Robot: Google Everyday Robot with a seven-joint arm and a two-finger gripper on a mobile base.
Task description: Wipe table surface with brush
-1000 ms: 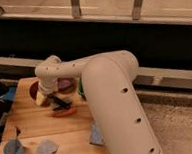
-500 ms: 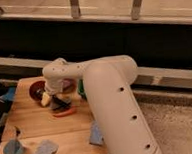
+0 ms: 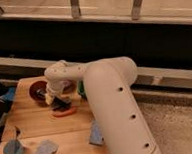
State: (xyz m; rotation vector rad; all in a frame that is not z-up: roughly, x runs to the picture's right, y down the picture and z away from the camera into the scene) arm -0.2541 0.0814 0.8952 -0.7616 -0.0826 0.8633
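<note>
One arm, yours, sweeps from the tabletop's [image 3: 38,127] near right corner toward its far edge, wrist bent down. Its pincer [image 3: 52,98] hangs low beside one dark red bowl [image 3: 38,90]; clenched or released, you cannot tell. One brush [image 3: 63,102] lies just under it, with one orange-red stick [image 3: 65,113] alongside. One greyish cloth [image 3: 43,151] and one blue cloth [image 3: 96,134] sit by the near edge.

Arm [image 3: 114,105]: a thick, rounded, off-white casing is shown, dotted along its right flank with a line of small dark round holes. A narrower wrist segment [image 3: 64,74] of the same colour is joined at left; the pale gripper [image 3: 52,97] is seen just beneath it, left of centre.
</note>
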